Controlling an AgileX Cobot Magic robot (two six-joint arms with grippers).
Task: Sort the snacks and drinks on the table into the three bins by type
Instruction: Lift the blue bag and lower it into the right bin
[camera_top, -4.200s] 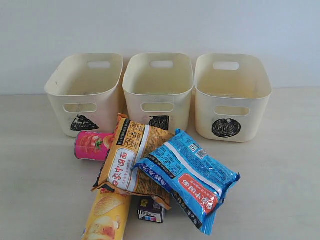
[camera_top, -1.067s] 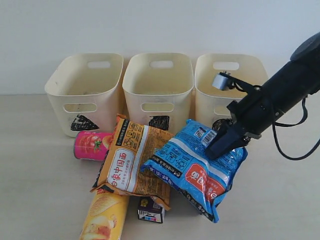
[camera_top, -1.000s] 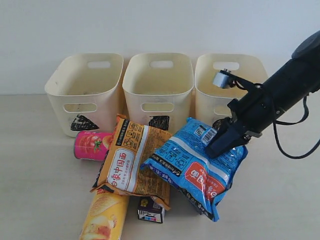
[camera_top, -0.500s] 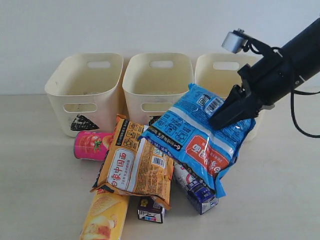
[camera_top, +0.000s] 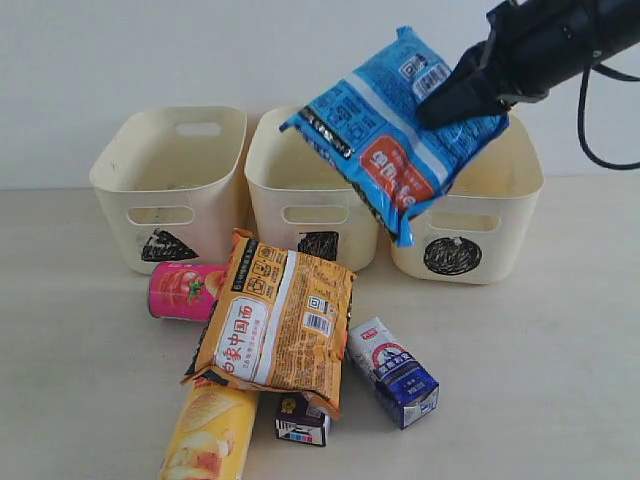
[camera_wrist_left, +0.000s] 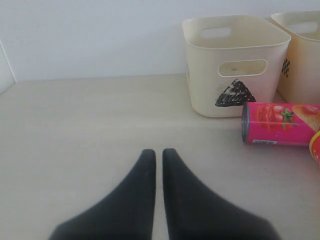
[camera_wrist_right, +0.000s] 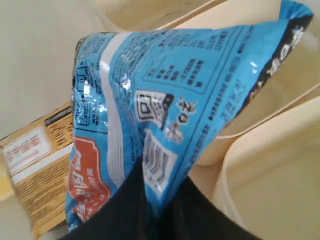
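Packet (camera_top: 400, 130), blue noodle type, hangs tilted at one o'clock, over the square bin (camera_top: 270, 190) and circle bin (camera_top: 500, 235), pinched in my right hand (camera_top: 438, 106). My left hand (camera_wrist_left: 157, 156) is closed, empty, over the bench (camera_wrist_left: 75, 125).

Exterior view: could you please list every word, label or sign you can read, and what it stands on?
"中国面", red characters: orange-yellow packet.
Scribbled black triangle: left bin front.
Scribbled black square: middle bin front.
Scribbled black circle: right bin front.
Blue packet, whitish carton, dark carton, pink tube: print too small or blurred to read.
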